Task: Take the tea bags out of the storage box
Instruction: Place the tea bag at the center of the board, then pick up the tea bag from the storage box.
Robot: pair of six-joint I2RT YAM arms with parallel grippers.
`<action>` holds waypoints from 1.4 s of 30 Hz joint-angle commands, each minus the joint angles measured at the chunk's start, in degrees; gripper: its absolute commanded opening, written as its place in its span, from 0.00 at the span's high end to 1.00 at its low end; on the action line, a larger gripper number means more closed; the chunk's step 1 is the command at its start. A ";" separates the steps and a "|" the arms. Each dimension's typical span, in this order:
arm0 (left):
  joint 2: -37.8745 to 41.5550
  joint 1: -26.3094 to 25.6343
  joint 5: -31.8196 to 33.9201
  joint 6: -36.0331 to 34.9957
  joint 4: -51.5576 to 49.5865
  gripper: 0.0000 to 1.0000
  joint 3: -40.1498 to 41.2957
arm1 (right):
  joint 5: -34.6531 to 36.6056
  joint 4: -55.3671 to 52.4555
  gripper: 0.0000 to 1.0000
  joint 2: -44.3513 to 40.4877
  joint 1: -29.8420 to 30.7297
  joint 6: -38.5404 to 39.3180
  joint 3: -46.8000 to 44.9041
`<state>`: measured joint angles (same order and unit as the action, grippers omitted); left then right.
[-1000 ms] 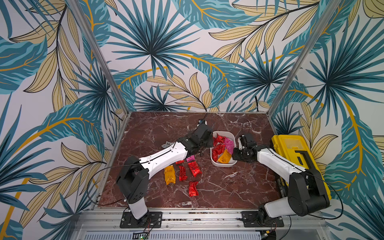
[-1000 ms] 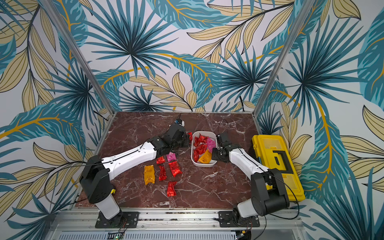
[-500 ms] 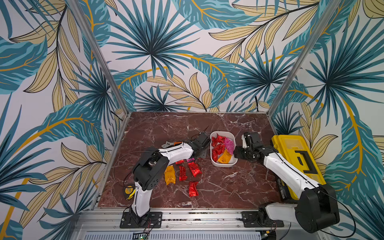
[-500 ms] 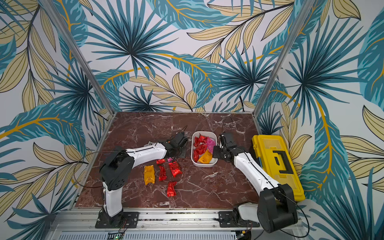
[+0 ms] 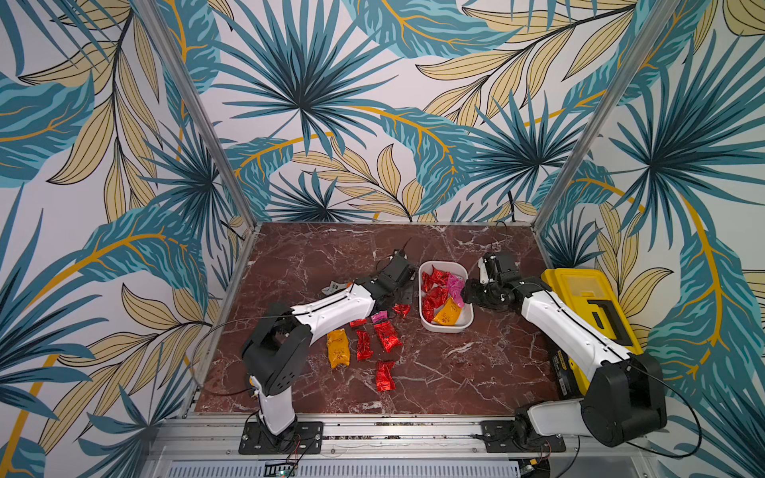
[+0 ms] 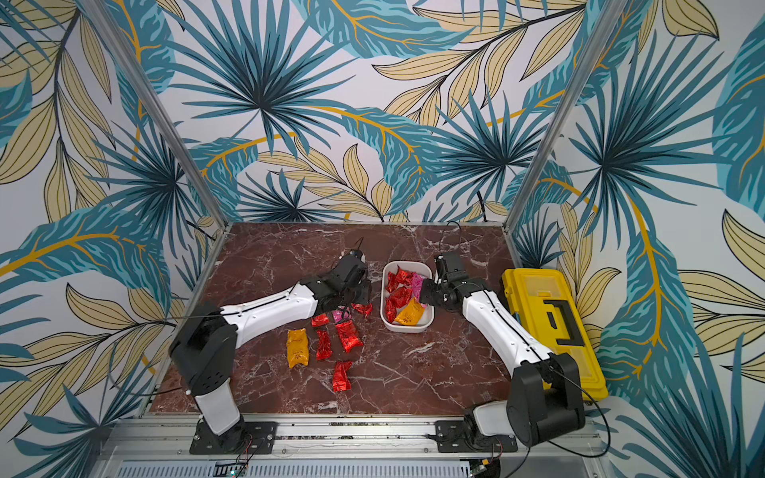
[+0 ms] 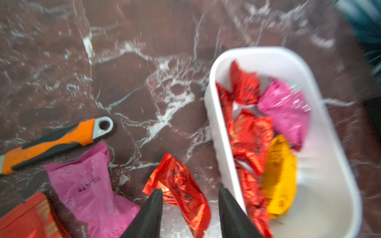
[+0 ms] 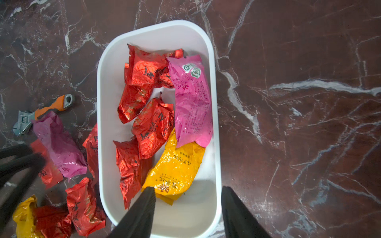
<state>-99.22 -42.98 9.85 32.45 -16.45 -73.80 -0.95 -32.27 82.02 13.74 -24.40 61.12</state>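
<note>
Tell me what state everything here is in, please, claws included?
White lidless plastic tub: upright, part full.
Shiny foil tea sachets inside it: several, piled loosely.
Foil sachets outside: loose on the marble table.
Left claw: open, empty, over a red sachet.
Right claw: open, above the tub's right side.
Yellow plastic toolbox: shut.
Orange-handled wrench: lying flat on the table.

Your left wrist view is smeared: the storage box (image 7: pixel 214 123) and the tea bags (image 7: pixel 251 136) in it blur, and you cannot read their print. The wrench (image 7: pixel 51 142) is cut off at that picture's edge; in a top view the left arm (image 5: pixel 331 306) hides most of it. The right arm (image 5: pixel 567 331) covers the near end of the toolbox (image 5: pixel 588 298)
</note>
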 commanded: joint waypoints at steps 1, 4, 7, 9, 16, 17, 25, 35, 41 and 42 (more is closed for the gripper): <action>5.15 0.13 -1.11 6.35 8.72 0.49 4.24 | 2.77 -1.47 0.45 4.51 1.24 -2.94 3.00; 8.03 0.76 -1.58 11.08 11.08 0.49 7.54 | 5.85 -2.45 0.46 9.11 2.51 -4.71 6.13; 10.29 1.38 -1.76 14.38 13.09 0.49 11.01 | 10.23 -4.33 0.47 13.48 3.55 -6.34 9.35; 11.50 1.64 -1.62 15.84 14.09 0.49 12.87 | 13.13 -5.35 0.47 15.88 4.05 -6.57 10.86; 13.16 2.34 -1.56 17.39 15.16 0.49 15.72 | 16.56 -7.87 0.50 22.99 5.07 -6.53 14.80; 13.11 2.39 -1.60 17.39 14.98 0.49 15.77 | 16.46 -7.89 0.52 23.67 5.16 -6.60 15.05; 13.52 3.06 -1.84 17.38 14.70 0.49 15.75 | 14.98 -7.46 0.74 25.32 5.33 -6.53 15.44; 14.96 4.03 -1.78 18.30 15.13 0.49 16.86 | 13.48 -8.19 1.00 16.95 5.31 -6.09 13.25; 17.36 5.36 0.25 21.40 15.73 0.50 20.00 | 10.34 -10.38 1.00 8.90 5.57 -7.60 11.93; 17.77 5.71 0.59 21.96 15.87 0.49 20.62 | 9.88 -10.58 1.00 7.80 5.99 -7.91 11.84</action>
<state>-83.22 -38.22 8.71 52.40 -1.80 -56.07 11.09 -40.27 92.55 19.03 -30.89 74.54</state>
